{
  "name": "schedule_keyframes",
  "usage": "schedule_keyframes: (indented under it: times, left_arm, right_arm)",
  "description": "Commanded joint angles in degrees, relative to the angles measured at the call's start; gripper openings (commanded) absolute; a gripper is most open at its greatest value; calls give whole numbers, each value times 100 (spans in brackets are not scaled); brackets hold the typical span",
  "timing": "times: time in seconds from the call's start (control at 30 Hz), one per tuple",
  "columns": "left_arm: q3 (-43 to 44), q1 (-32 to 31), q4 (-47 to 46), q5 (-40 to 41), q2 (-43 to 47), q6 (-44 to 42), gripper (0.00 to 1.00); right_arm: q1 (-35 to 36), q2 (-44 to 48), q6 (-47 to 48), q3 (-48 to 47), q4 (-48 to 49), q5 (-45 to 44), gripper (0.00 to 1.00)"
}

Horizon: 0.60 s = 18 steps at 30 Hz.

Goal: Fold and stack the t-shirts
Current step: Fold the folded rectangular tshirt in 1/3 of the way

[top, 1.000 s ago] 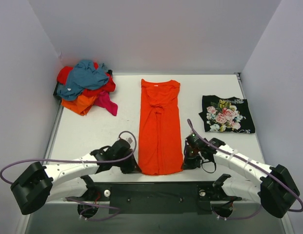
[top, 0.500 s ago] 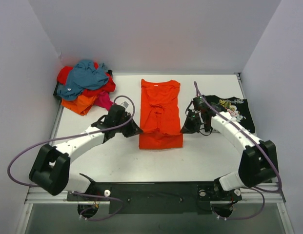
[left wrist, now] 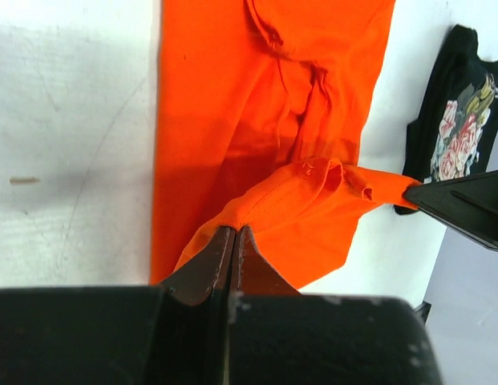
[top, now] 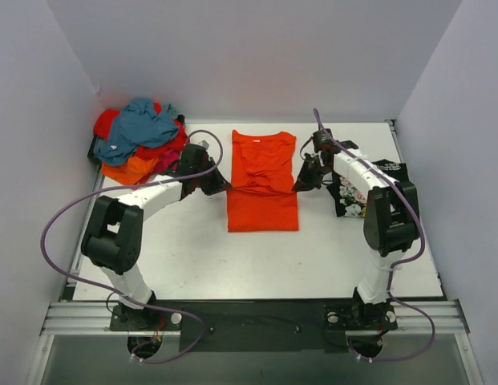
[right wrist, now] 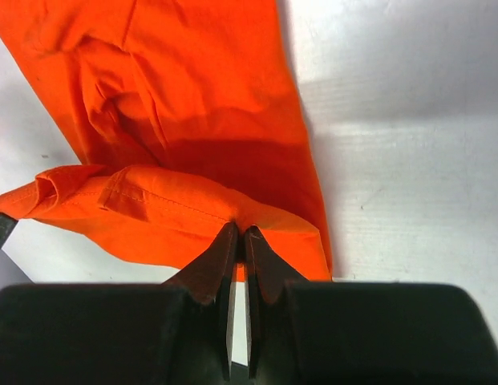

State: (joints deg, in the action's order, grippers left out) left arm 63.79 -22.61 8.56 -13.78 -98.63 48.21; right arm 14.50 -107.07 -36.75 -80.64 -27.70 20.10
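Both grippers have carried the single orange t-shirt's near hem up over its body. Each clamped tight on that hem, the left gripper and right gripper stretch it between them. Only the overhead view shows the one heap of shirts behind the left jaws. One black floral t-shirt lies beyond the right jaws.

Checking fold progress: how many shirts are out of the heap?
2: orange shirt mid-table, held by left gripper and right gripper; black floral shirt far right. Heap back-left hides its own count.
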Motion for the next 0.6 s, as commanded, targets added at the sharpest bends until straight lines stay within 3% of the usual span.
schedule_keyframes:
  times: [0.0,0.4,0.43,0.47,0.5,0.53,0.57]
  left_arm:
    - [476,116,-249,-37,-314,-233,0]
    - [1372,178,-556,-195,-1386,-329,0]
    - [1477,213,-566,-247,-1535,-338,3]
    - [1531,222,-566,-265,-1580,-390,32]
    - [1540,231,-583,-318,-1580,-443,40]
    - [1401,231,-627,-283,-1502,-504,48]
    - [1260,231,-671,-205,-1266,-531,51]
  right_arm:
    - [-132,-235,72,-566,-209,143,0]
    - [-307,-1342,19,-1744,-306,170,2]
    - [-316,-1404,28,-1884,-306,153,20]
    - [-334,-1474,36,-1929,-323,109,36]
    - [-343,-1466,63,-1903,-323,30,61]
    - [-351,-1301,80,-1833,-315,3,62]
    - [-360,-1186,124,-1537,-297,-110,62]
